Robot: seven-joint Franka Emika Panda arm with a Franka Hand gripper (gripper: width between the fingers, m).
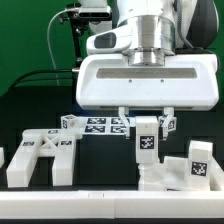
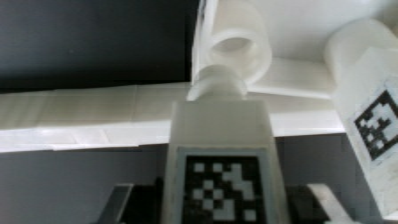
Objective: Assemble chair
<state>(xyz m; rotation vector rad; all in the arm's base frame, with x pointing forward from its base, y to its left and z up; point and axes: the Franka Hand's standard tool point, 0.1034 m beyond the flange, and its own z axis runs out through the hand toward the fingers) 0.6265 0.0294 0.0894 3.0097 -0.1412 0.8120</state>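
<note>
My gripper [image 1: 147,127] hangs at the middle of the exterior view, shut on a white chair leg [image 1: 147,142] that bears a square tag and points downward. In the wrist view the gripper [image 2: 217,206] has its dark fingers [image 2: 132,203] on either side of the leg [image 2: 217,150]. The leg's rounded tip sits right at a white chair piece with a round socket [image 2: 238,52]. That piece lies just under the leg [image 1: 160,178]. Whether the tip touches it I cannot tell.
A white U-shaped chair frame [image 1: 40,160] lies at the exterior view's left. A tagged white block [image 1: 197,160] stands at the right, close to the leg, and shows again [image 2: 365,100] in the wrist view. The marker board [image 1: 95,125] lies behind. A long white panel [image 2: 89,122] runs under the leg.
</note>
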